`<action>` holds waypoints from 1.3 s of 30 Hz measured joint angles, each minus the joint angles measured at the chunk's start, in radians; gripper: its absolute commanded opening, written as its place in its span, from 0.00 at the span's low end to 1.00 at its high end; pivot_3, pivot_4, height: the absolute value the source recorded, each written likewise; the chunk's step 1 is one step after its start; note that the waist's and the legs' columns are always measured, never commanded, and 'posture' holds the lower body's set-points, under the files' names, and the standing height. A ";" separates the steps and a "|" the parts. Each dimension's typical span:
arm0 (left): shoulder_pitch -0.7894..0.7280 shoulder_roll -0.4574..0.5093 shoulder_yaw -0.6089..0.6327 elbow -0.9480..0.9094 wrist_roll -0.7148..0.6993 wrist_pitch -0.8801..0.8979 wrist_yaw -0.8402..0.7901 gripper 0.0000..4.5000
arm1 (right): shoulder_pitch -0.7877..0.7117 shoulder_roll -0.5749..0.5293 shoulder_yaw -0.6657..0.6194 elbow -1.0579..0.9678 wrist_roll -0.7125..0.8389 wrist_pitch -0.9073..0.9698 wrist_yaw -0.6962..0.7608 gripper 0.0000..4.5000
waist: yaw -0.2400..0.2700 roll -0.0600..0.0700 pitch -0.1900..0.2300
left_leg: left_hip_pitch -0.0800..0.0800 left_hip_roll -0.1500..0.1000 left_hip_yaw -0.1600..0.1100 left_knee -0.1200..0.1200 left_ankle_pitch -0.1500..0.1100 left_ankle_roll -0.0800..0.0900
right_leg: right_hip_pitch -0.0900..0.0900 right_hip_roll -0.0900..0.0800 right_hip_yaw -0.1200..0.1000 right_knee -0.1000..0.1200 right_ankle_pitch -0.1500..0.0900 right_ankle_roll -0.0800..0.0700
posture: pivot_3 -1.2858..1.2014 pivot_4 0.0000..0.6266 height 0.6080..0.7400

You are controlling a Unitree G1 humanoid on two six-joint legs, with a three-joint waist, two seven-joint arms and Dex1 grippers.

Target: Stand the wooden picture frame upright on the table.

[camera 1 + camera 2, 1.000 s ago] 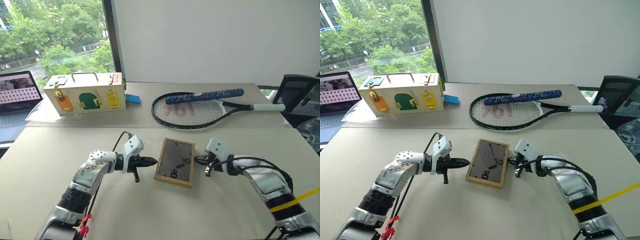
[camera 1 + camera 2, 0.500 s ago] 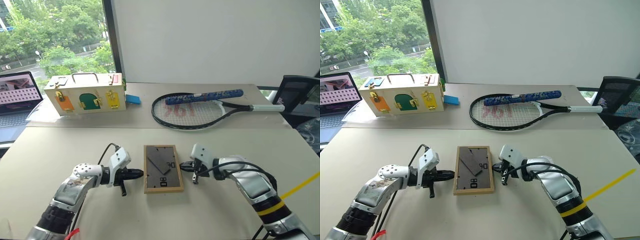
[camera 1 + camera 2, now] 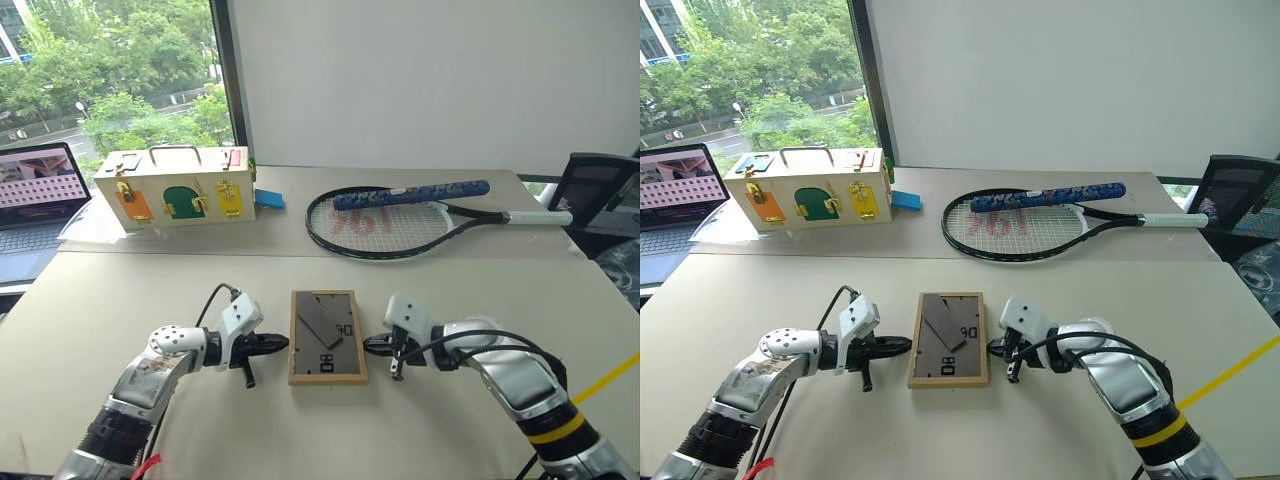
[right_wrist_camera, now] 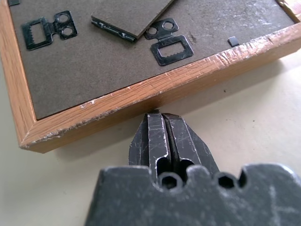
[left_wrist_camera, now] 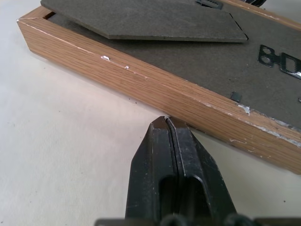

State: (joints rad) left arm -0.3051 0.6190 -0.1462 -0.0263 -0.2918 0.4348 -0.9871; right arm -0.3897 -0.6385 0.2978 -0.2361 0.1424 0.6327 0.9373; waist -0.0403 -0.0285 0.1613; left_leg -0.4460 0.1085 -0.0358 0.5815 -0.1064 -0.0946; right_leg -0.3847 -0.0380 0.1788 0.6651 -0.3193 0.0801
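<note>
Light-wood frame (image 3: pixel 327 337) lies flat, face down, grey back and stand up, mid-tabletop (image 3: pixel 100 300) between both arms. Not upright yet; whole lift looks left to do.

Head views: left gripper (image 3: pixel 281 344) just beside the frame's left edge, right gripper (image 3: pixel 371 344) just beside its right edge, both sets of jaws together, holding nothing. Beige matte tabletop; latch box (image 3: pixel 172 187), racket (image 3: pixel 400 220) and laptop (image 3: pixel 35 190) at the far side, well apart from the frame. Window with trees beyond, white wall, black chair (image 3: pixel 600 190) far right.

Left wrist: jaws pressed together, tip at or nearly on the wood side rail; contact unclear.

Right wrist: same, jaws together, tip at the scuffed rail, hangers (image 4: pixel 167 42) and stand visible on the back.
</note>
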 measured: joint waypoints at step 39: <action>-0.074 0.062 0.399 -0.077 -0.772 1.176 0.347 0.99 | 0.033 -0.131 -0.189 0.025 0.218 -0.048 0.163 0.00 | -0.005 -0.003 0.002 | -0.003 0.000 -0.001 -0.003 0.000 0.000 | -0.003 -0.001 -0.001 -0.001 0.000 -0.001 | 0.52 0.24 1.00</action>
State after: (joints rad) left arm -0.3795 0.6814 0.2528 -0.1035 -1.0636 1.6110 -0.6405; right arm -0.3563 -0.7692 0.1083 -0.2112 0.3605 0.5847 1.1006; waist -0.0452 -0.0313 0.1633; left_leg -0.4486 0.1082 -0.0365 0.5783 -0.1065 -0.0947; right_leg -0.3881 -0.0386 0.1782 0.6642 -0.3194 0.0794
